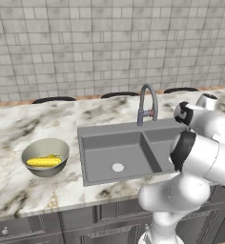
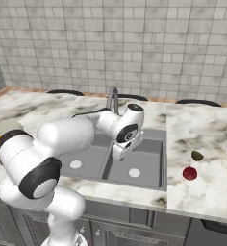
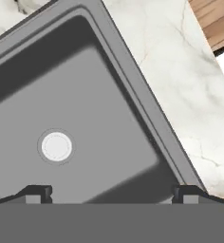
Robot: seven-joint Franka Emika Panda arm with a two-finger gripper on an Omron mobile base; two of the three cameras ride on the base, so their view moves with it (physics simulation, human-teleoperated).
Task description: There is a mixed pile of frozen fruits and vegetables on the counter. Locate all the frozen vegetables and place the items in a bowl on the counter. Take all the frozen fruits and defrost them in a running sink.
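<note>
The gripper (image 3: 111, 197) is held spread and empty over the sink (image 3: 85, 95), near its right-hand edge.

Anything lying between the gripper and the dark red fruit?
Sink rim, then bare counter, in the right base view; gripper over the basin, red fruit right.

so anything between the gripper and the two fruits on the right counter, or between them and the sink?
Nothing visible. The gripper hangs open over the sink's right basin. The dark red fruit and the olive-brown fruit lie on bare counter just right of the sink, with open marble between.
</note>
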